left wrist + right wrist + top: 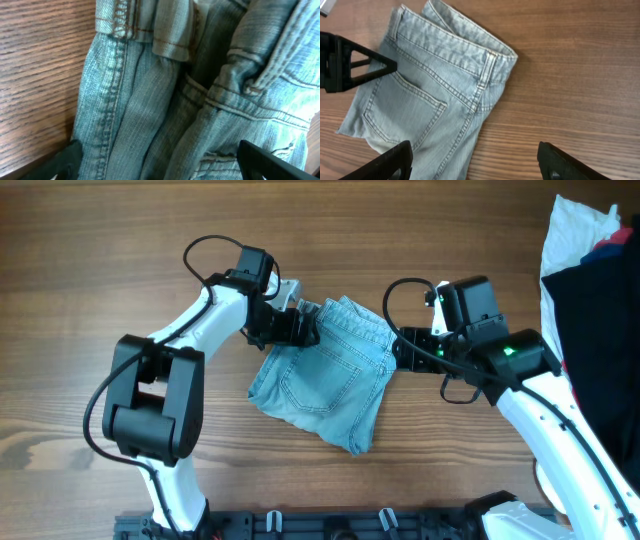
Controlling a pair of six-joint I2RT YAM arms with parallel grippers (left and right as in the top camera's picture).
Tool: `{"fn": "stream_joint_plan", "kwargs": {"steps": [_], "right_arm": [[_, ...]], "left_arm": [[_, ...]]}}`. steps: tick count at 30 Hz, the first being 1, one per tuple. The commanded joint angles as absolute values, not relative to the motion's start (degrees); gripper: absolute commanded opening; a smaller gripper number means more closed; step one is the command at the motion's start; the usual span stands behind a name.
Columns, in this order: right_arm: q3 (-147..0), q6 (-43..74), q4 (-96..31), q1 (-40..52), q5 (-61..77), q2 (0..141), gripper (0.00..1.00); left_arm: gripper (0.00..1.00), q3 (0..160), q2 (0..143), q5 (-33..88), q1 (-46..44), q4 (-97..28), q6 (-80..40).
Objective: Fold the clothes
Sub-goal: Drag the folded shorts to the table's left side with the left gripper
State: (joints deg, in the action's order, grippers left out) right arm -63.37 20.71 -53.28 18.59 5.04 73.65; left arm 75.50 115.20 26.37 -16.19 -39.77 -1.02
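The light blue denim shorts (325, 375) lie folded in the middle of the table, back pocket up. My left gripper (300, 328) is at their upper left edge. In the left wrist view the bunched denim (165, 90) fills the frame and the open fingers (165, 167) straddle it. My right gripper (400, 350) is at the shorts' right edge, open and empty. In the right wrist view its fingers (477, 165) span the side seam of the shorts (430, 95) and bare wood. The left gripper's finger (355, 62) shows there at the far left.
A pile of white, dark navy and red garments (590, 310) lies at the table's right edge, behind the right arm. Bare wooden tabletop (120, 240) surrounds the shorts. A black rail (330, 525) runs along the front edge.
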Motion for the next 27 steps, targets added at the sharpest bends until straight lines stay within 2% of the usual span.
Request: {"fn": "stream_joint_plan", "kwargs": {"steps": [1, 2, 3, 6, 10, 13, 20, 23, 27], "right_arm": [[-63.6, 21.2, -53.4, 18.3, 4.3, 73.7, 0.81], [-63.6, 21.2, -53.4, 18.3, 4.3, 73.7, 0.81], [-63.6, 21.2, -53.4, 18.3, 4.3, 73.7, 0.81], [-63.6, 21.2, -53.5, 18.3, 4.3, 73.7, 0.81], [-63.6, 21.1, -53.8, 18.3, 4.3, 73.7, 0.81], [-63.6, 21.0, -54.3, 18.3, 4.3, 73.7, 0.81], [-63.6, 21.1, -54.5, 18.3, 4.3, 73.7, 0.81], [-63.6, 21.0, -54.7, 18.3, 4.3, 73.7, 0.81], [-63.6, 21.1, -54.9, 18.3, 4.3, 73.7, 0.81]], "left_arm": [[0.69, 75.2, 119.1, 27.6, -16.6, -42.6, 0.9], [0.42, 75.2, 119.1, 27.6, -16.8, -43.8, 0.9], [0.25, 75.2, 119.1, 27.6, -17.3, -45.1, 0.9], [0.04, 75.2, 119.1, 27.6, -18.4, -47.7, 1.3], [0.04, 75.2, 118.6, 27.0, -19.2, -50.2, 1.3], [0.04, 75.2, 116.3, 23.3, -15.9, -50.7, -0.6], [0.04, 75.3, 110.5, -2.9, 1.8, -49.0, -3.3], [0.04, 75.3, 110.5, -3.5, 11.3, -43.0, -3.5], [0.04, 75.4, 110.5, -3.3, 18.1, -36.0, -3.9]]}}
